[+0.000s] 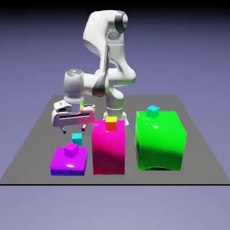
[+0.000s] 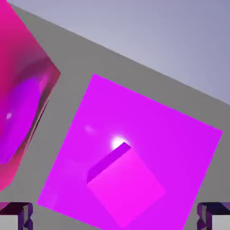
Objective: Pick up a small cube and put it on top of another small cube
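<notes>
Overhead, the open hand [image 1: 73,130] hung above the small purple cube [image 2: 127,188] on its purple block [image 1: 63,162], apparently lined up to grasp it.

four small cubes [image 1: 70,149], three big blocks [image 1: 108,146]

Magenta block [image 1: 108,150], green block [image 1: 160,141]

You've got a glossy green block [image 1: 159,141], wet-looking sheen with soft highlights. Tall magenta block [image 1: 108,148] and low purple block [image 2: 148,134]: same slick plastic look, bright glare spot on the purple one. Small purple cube [image 2: 128,186] on it reads smoother, less shiny. Tabletop [image 1: 197,148] is flat matt grey. Arm [image 1: 110,58] shell is smooth white, satin.
</notes>
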You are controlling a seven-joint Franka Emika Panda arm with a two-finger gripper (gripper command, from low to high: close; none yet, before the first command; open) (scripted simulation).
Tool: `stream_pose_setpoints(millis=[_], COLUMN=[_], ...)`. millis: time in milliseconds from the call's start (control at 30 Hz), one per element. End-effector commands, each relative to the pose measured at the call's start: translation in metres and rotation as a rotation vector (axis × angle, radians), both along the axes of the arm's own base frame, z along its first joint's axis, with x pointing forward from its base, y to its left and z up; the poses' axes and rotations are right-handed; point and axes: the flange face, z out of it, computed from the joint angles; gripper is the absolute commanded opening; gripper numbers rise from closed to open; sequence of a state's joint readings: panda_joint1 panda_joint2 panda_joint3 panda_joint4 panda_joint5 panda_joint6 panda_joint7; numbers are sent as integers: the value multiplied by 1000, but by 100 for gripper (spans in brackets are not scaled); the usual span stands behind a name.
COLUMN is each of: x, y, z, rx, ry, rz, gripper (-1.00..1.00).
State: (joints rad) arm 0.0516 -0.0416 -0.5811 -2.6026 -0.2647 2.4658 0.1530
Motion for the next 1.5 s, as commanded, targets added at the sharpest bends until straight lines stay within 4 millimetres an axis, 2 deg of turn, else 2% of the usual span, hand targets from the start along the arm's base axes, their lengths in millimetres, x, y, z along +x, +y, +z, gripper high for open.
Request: stream_pose_setpoints(millis=[0,133,200,433,467,500,700,767,933,1133,1167,1333,1367,1400,1467], x=[-16,-85,-89,-110,-110,-110,-90,-89,-6,85,85,71,71,71,78], y=[0,-3,-3,-5,-5,-5,-4,-3,4,42,42,26,26,26,33], z=[-17,-72,-75,-141,-141,-141,-82,-75,-28,42,42,-23,-23,-23,4], rx=[-4,-27,-29,-29,-29,-29,-30,-29,-71,-130,-130,-130,-130,-130,-130], ry=[58,268,280,280,280,280,279,280,261,252,252,252,252,252,252], rz=[-38,-210,-220,-220,-220,-220,-220,-220,121,515,515,515,515,515,516], gripper=[0,0,0,0,-100,-100,-100,-100,-100,-100,-100,-100,100,100,100])
